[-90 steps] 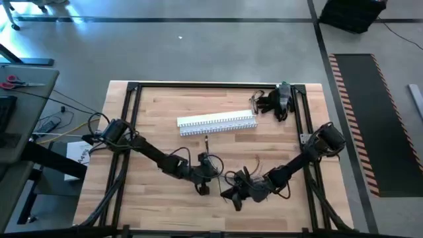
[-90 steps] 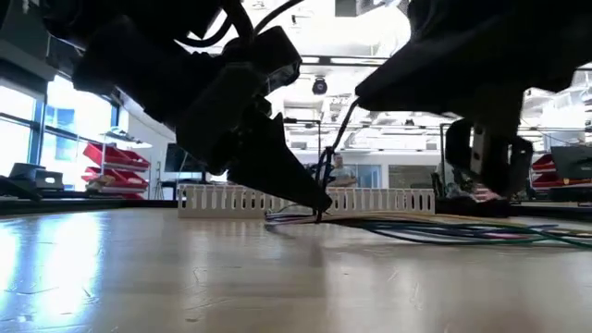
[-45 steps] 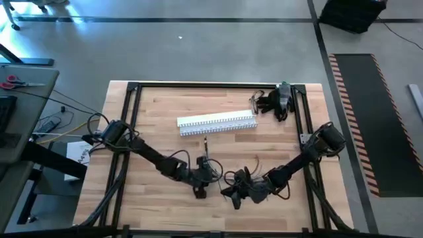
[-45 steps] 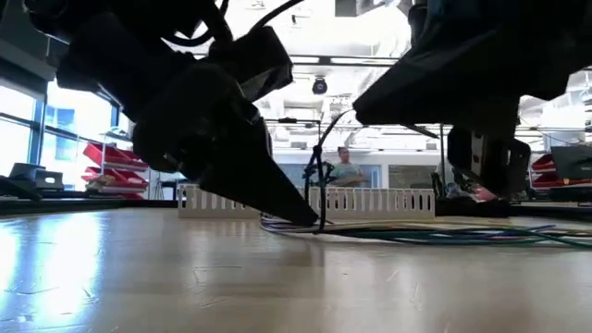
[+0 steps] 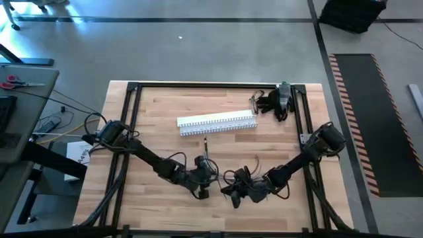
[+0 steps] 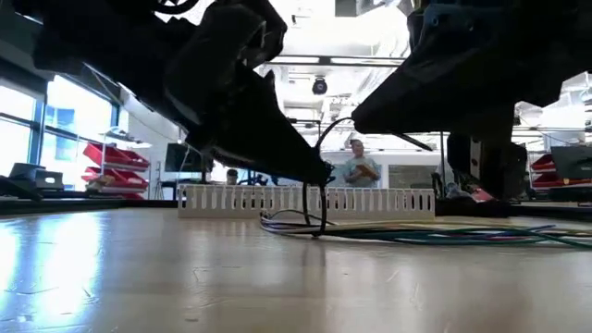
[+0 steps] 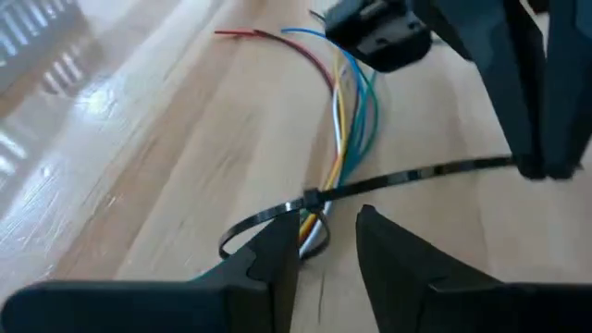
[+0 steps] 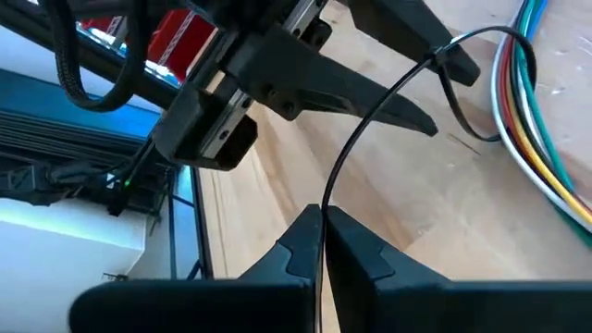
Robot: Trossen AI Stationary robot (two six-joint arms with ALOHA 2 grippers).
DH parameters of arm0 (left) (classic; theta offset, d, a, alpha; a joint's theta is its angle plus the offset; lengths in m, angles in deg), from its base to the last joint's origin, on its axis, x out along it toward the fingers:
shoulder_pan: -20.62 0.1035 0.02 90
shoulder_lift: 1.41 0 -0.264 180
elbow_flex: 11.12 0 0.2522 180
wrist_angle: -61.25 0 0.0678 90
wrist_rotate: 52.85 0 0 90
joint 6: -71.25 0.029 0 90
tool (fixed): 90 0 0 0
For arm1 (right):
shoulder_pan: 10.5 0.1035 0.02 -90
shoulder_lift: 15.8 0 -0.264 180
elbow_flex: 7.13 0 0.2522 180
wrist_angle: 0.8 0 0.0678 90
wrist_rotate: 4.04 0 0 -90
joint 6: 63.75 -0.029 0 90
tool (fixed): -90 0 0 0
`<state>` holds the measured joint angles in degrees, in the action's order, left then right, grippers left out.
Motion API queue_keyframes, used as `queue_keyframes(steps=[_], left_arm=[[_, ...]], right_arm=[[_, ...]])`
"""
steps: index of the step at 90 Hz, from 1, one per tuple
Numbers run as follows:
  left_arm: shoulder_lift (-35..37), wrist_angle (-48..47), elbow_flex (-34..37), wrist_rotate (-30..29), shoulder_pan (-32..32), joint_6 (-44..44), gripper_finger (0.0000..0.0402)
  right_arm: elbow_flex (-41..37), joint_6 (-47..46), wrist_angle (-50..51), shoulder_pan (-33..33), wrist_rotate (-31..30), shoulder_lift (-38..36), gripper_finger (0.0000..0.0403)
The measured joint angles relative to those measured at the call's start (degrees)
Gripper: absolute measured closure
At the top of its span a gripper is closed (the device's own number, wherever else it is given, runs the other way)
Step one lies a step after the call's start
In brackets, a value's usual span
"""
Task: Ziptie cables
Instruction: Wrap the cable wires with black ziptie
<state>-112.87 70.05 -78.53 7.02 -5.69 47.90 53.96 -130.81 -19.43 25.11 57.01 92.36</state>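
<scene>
On the pale wooden butcher-block table [image 5: 152, 125] with its black metal frame, both dark arms reach in toward the near middle, their tips close together. The bundle of thin coloured cables [image 7: 344, 120], red, blue, yellow, white and green strands lying side by side, rests flat on the wood between the two grippers; in the low view it trails as a thin line [image 6: 444, 235] across the board in front of the long white slotted plastic channel [image 5: 217, 122], which lies well apart from it toward the far side. A thin black plastic zip tie [image 7: 388, 180] is looped around one end of the bundle, its small square head sitting just above the strands and its tail curving up to the other arm. The left gripper [image 7: 326, 242] hovers right over the looped end, its two dark pointed fingers a little apart with the tie's head and the cable ends showing in the gap; I cannot tell whether they touch the tie. The right gripper [image 8: 323, 233] has its fingers pressed together on the zip tie's tail, which rises from between them in a long curve to the head at the tip of the left gripper [image 8: 444, 65]. In the low view the tie arches up from the cables [image 6: 319, 185]. A black and green tool [image 5: 280, 99] lies at the table's far right corner, and people stand in the bright room behind
</scene>
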Motion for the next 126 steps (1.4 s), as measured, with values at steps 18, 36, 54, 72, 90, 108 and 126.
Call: queue_keyframes(steps=[18,36,54,72,90,108,126], left_arm=[[0.0,0.59,0.0,-2.32,0.05,-0.07,0.0338],[0.0,0.81,-0.02,-3.56,0.04,0.93,0.0396],[0.0,-0.76,-0.09,-4.8,0.43,0.65,0.0401],[0.0,-3.64,0.16,-5.55,1.21,-0.5,0.0401],[0.0,-3.91,1.64,-5.47,2.04,-1.97,0.0401],[0.0,-3.74,2.86,-4.77,2.75,-2.1,0.0401],[0.0,-3.68,3.16,-3.78,2.85,-0.48,0.0401]], right_arm=[[0.0,0.13,-0.04,0.02,-0.02,0.0,0.0403],[0.0,0.19,-0.91,0.01,-0.06,0.0,0.0403],[0.0,-1.07,-1.74,1.14,0.66,0.0,0.0403],[0.0,-4.69,-1.78,3.71,0.15,0.0,0.0403],[0.87,-9.14,-0.58,7.21,-0.33,0.0,0.0403],[4.33,-11.44,2.87,10.36,3.47,0.0,0.0403],[4.63,-11.08,7.64,9.91,3.39,-0.02,0.0403]])
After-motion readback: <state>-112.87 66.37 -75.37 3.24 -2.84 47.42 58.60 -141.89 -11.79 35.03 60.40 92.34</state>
